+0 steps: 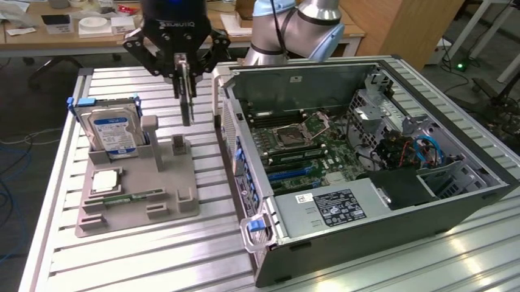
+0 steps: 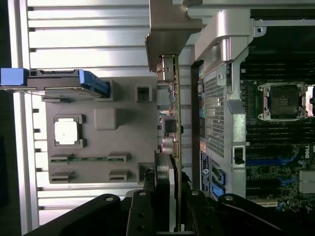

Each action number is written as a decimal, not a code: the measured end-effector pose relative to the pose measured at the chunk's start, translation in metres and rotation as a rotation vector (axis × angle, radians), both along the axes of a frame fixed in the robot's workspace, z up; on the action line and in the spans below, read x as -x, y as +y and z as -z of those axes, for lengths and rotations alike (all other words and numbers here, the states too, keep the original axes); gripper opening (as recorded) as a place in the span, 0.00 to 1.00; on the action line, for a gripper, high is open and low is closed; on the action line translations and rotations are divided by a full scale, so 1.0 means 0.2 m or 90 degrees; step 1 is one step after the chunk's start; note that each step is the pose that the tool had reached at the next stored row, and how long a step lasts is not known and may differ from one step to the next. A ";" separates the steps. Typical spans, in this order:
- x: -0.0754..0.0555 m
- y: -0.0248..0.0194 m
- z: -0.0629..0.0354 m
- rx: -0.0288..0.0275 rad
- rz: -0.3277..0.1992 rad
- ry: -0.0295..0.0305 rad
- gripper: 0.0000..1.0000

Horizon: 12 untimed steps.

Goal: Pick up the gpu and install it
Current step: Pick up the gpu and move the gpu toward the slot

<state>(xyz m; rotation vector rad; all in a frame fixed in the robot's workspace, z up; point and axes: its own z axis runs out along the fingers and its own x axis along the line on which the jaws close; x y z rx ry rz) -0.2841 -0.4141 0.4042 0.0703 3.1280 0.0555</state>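
The gpu (image 1: 187,106) is a thin card seen edge-on, hanging upright from my gripper (image 1: 185,68), which is shut on its upper edge. It hangs clear above the grey holder tray (image 1: 138,207), over an upright slot post (image 1: 178,146), between the hard drive and the open computer case (image 1: 366,79). In the wrist view the gpu (image 2: 175,113) runs away from my fingers (image 2: 163,189), and its silver bracket (image 2: 167,29) is at the far end. The card lies just beside the case's perforated rear wall (image 2: 216,113).
The tray also carries a hard drive with a blue-white label (image 1: 114,131), a square processor (image 1: 106,180) and a narrow green memory stick (image 1: 130,198). The case lies on its side with the motherboard (image 1: 313,146) and blue slots (image 1: 288,173) exposed. A cluttered desk (image 1: 89,27) stands behind.
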 end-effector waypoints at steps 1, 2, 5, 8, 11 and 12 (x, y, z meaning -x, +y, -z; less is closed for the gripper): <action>-0.02 0.000 0.000 0.0000 0.000 -0.0001 0.28; -0.04 0.000 0.001 -0.0001 0.000 -0.0001 0.28; -0.09 0.000 0.002 -0.0001 0.000 -0.0001 0.28; -0.14 0.000 0.003 -0.0001 0.000 0.0000 0.28; -0.19 0.000 0.003 -0.0001 0.000 -0.0001 0.28; -0.20 0.000 0.003 -0.0001 0.000 -0.0001 0.28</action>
